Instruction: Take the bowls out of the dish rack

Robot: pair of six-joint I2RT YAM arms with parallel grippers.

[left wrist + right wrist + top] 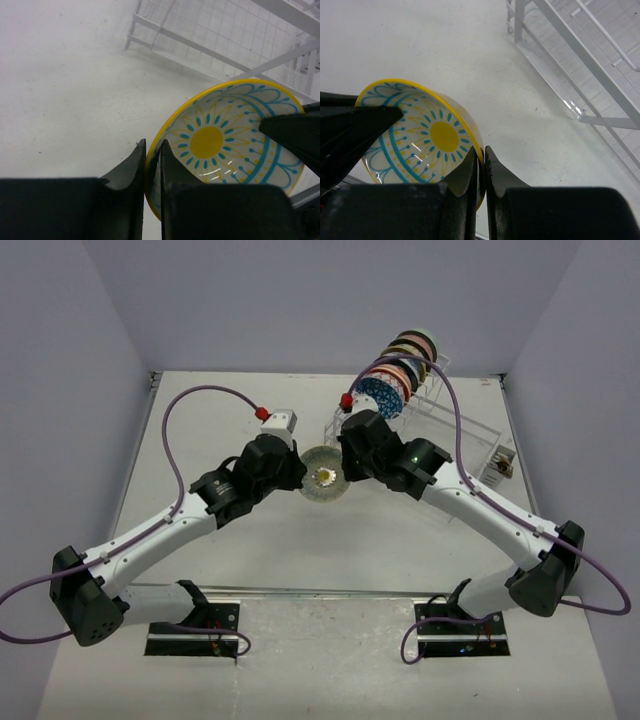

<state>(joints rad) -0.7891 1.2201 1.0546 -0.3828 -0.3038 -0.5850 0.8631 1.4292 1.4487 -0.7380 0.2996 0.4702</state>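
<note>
The yellow flower bowl (324,477) is out of the dish rack (455,425). It sits in the middle of the top view, tipped up so I can see the yellow sun shape inside it. My left tool (152,150) is clenched on one side of its yellow rim, and my right tool (481,155) is clenched on the other side, so both are grasping the same bowl. The bowl is held up clear of the white worktop (330,560) under it, so it is not put down yet. The other bowls (398,375) stand on their edges in a row in the rack, at the upper right of the top view. I see no bowl lying loose on the worktop. So I think the job has only just started, with this bowl to set down and the whole row left to take out.
</note>
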